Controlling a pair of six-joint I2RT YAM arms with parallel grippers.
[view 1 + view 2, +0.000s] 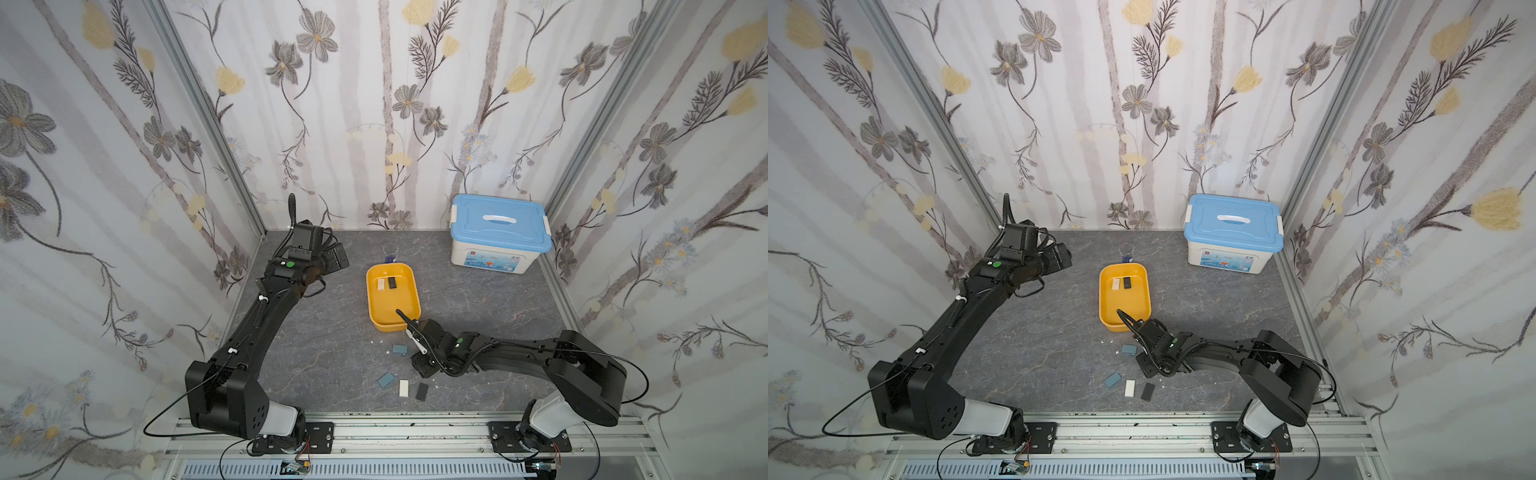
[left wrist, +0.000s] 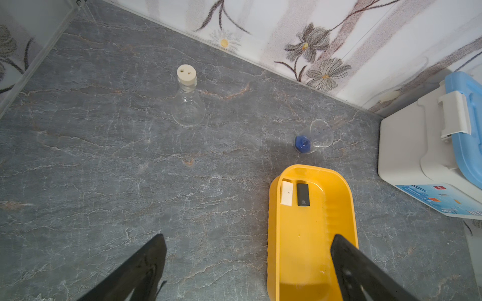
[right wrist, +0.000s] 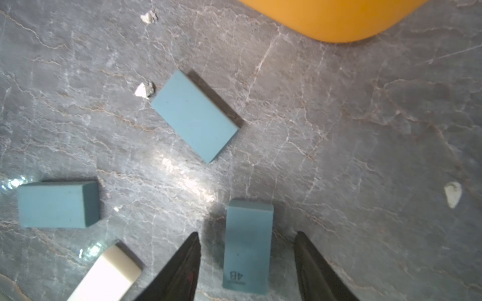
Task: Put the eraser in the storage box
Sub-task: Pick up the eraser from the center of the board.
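1. Three blue erasers lie on the grey worktop [image 3: 365, 130] in the right wrist view: the 4B eraser [image 3: 246, 247], the tilted blue eraser [image 3: 194, 116] nearer the storage box [image 3: 333, 20], and the third blue eraser [image 3: 57, 204] off to one side.
2. Right gripper [image 3: 247, 233]: the jaws are spread and straddle the 4B eraser. A strip of worktop shows between the eraser and each finger, so nothing is pinched.
3. The storage box is a yellow-orange lidless tub at mid-worktop, just beyond the right gripper in both top views [image 1: 395, 303] [image 1: 1125, 303]. At its far end a white boxed eraser [image 2: 287, 193] and a black boxed eraser [image 2: 303, 194] rest side by side.
4. A loose white eraser [image 1: 404, 387] and a loose black eraser [image 1: 422, 391] lie side by side on the worktop near the front rail.
5. Left gripper [image 2: 247, 235]: the jaws are spread wide and empty, held above the worktop to the left of the storage box.
6. Surroundings: a white bin with a blue lid [image 1: 498, 224] stands at the rear right. A stoppered glass flask [image 2: 187, 104] and a small clear beaker [image 2: 317, 135] stand behind the storage box. White crumbs [image 3: 144, 90] dot the worktop.
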